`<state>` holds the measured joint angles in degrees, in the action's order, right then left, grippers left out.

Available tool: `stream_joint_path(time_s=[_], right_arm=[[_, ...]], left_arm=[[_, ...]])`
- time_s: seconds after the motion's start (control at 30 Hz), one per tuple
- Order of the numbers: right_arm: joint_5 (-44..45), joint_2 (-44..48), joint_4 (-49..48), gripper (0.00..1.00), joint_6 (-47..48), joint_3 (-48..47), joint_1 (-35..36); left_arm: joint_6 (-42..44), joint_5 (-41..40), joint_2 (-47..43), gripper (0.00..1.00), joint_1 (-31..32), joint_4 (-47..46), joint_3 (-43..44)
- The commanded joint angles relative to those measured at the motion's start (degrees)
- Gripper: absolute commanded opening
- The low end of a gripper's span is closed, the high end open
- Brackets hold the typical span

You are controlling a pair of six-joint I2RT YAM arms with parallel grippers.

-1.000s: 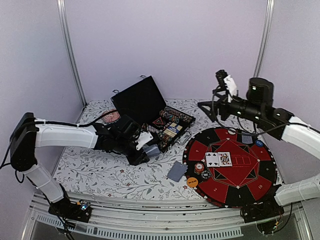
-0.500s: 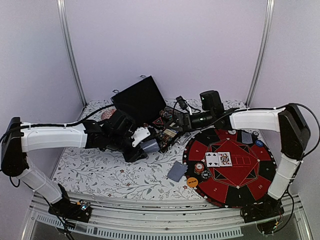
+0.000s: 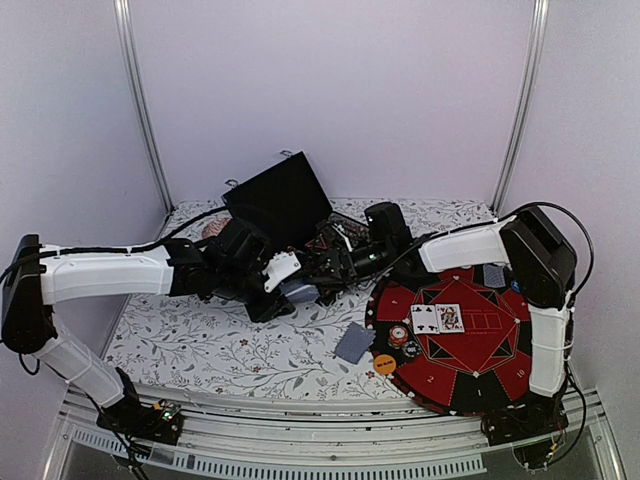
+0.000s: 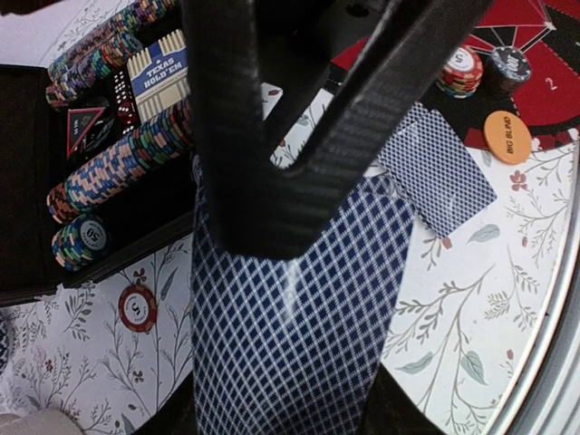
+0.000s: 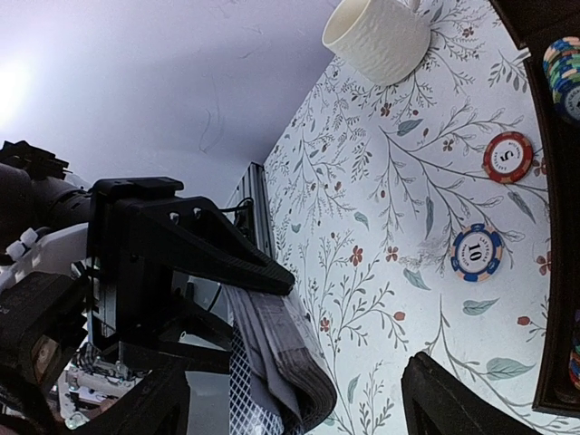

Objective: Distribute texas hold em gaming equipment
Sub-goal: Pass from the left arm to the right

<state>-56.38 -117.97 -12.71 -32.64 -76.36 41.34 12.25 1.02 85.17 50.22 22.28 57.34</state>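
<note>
Floral tabletop (image 3: 200, 340); left end effector (image 4: 272, 204) pinches a card deck (image 4: 290, 335) beside the case (image 3: 280, 200), the deck's lower edge cut off. Right end effector (image 5: 294, 381) gapes empty, only its fingertips (image 5: 444, 403) in frame.

a table (image 3: 200, 350) covered by a white cloth with a leaf and flower print carries everything. an open black case (image 3: 285, 200) sits at the far middle, its lid raised. a round red and black mat (image 3: 500, 370) lies flat on the right side, reaching the near edge. just left of the mat, a face-down card (image 3: 354, 344) rests on the cloth. an orange disc (image 3: 385, 364) sits at the mat's near-left rim. a red chip (image 5: 507, 157) and a blue chip (image 5: 477, 252) lie loose on the cloth beside the case. a cream cup (image 5: 374, 36) stands further off. a pink dish (image 3: 215, 232) shows at the far left, partly hidden.
</note>
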Motion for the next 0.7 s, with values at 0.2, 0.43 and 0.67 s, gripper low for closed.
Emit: stream_joint_path(time_s=[0.2,0.43,0.67], right_arm=[[-8.49,-4.73,-9.43,0.66,-6.05,-1.68,1.92],[-11.22,-5.61,-11.27,0.29,-8.10,-2.56,2.28],[-12.02,-4.25,-11.20,0.02,-8.49,-2.83,2.30]], left_arm=[[0.58,-0.99,-0.79,0.47,0.57,-0.97,1.83],[0.87,-1.46,-0.32,0.47,0.50,-1.48,1.90],[2.18,-1.10,-0.24,0.66,0.57,-2.88,1.48]])
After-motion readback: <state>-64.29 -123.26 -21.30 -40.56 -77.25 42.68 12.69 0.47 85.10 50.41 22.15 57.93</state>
